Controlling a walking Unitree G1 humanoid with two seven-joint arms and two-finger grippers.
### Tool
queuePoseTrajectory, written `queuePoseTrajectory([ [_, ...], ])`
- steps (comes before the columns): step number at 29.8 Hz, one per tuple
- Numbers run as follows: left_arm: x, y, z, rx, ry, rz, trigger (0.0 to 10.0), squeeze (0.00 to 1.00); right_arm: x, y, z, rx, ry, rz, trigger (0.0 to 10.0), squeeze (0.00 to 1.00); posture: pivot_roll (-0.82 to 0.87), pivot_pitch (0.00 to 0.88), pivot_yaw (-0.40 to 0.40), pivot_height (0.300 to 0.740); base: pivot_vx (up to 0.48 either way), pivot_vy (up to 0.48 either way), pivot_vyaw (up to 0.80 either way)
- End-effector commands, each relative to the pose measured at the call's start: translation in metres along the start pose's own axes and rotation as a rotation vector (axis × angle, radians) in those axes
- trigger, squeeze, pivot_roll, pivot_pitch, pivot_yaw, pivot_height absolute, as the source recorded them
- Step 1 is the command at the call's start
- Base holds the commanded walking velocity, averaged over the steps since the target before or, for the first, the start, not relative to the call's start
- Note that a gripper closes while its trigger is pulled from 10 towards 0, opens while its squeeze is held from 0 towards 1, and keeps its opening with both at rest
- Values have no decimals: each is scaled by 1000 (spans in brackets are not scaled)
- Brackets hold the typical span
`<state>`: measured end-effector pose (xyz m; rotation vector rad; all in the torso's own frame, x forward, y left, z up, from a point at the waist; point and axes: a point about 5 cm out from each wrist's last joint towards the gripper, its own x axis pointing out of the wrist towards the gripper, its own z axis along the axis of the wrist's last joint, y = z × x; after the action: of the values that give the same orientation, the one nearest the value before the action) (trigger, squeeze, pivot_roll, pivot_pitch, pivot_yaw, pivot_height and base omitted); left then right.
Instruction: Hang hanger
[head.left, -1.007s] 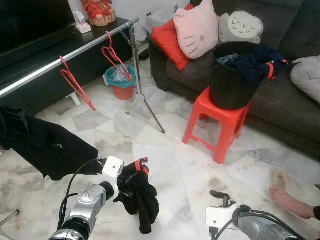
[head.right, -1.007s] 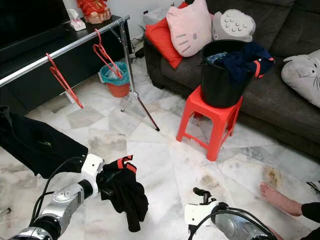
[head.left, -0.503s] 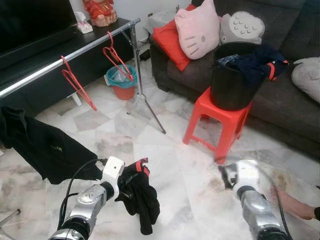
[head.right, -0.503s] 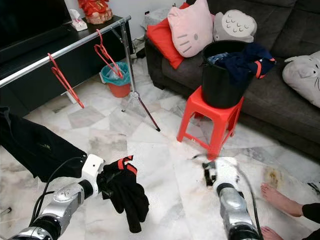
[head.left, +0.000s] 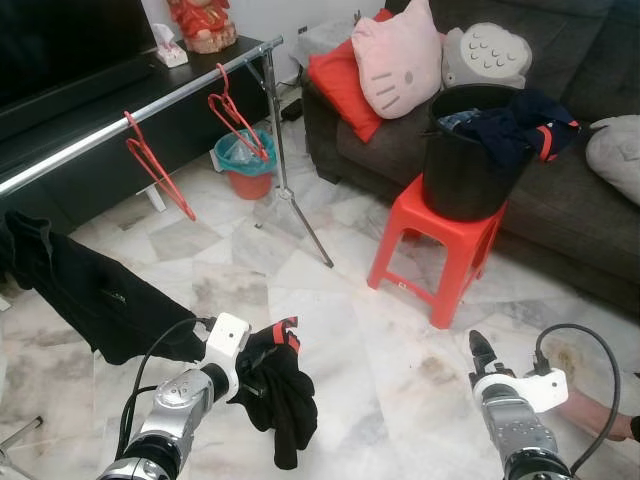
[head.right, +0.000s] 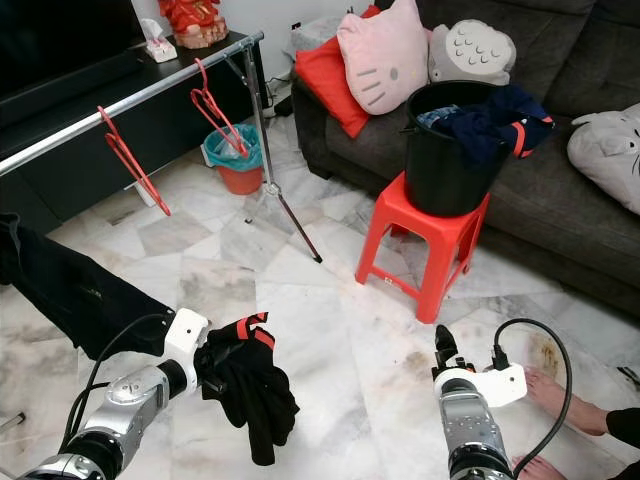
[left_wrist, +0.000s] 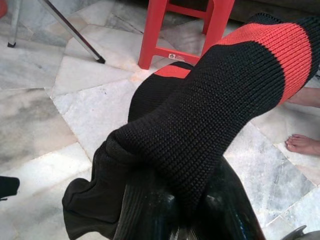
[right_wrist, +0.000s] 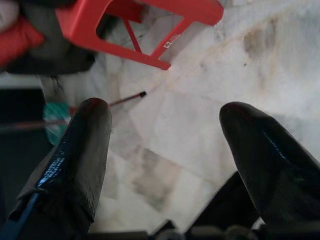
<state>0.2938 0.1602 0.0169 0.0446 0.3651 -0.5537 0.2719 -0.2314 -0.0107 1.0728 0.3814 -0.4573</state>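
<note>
Two red hangers (head.left: 157, 177) (head.left: 236, 122) hang on a silver rail (head.left: 90, 146) at the upper left. A black garment (head.left: 85, 298) droops from the rail's near end. Low at the left, my left gripper (head.left: 251, 366) is shut on a black knit garment with a red band (head.left: 280, 392), which dangles above the marble floor; the left wrist view has that garment (left_wrist: 210, 105) draped over the black fingers (left_wrist: 150, 215). At the lower right my right gripper (head.left: 479, 350) points forward above the floor, open and holding nothing, its fingers (right_wrist: 82, 150) wide apart in the right wrist view.
A red stool (head.left: 440, 240) carries a black bucket (head.left: 465, 165) stuffed with clothes, in front of a dark sofa (head.left: 560, 200) with cushions. The rail's tripod leg (head.left: 300, 215) and a teal-lined bin (head.left: 243, 165) stand behind. A person's bare foot (head.left: 592, 412) rests at the lower right.
My right arm swung up from the bottom edge and now points forward with its fingers ahead. The left arm and its garment stayed put.
</note>
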Motion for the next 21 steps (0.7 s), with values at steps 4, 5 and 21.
queuePoseTrajectory([
  [4,-1,2,1,10,-2,-1,10000,0,-2,14,6,-839,-85,28,10000,0,-18,57,73,740,0,0,0],
  [5,-1,2,1,10,-2,-1,10000,0,-2,15,6,-917,-94,31,10000,0,-18,57,73,740,0,0,0],
  [21,0,1,1,7,-1,-2,10000,0,-13,7,-35,-2424,95,516,10000,0,-23,55,69,740,0,0,0],
])
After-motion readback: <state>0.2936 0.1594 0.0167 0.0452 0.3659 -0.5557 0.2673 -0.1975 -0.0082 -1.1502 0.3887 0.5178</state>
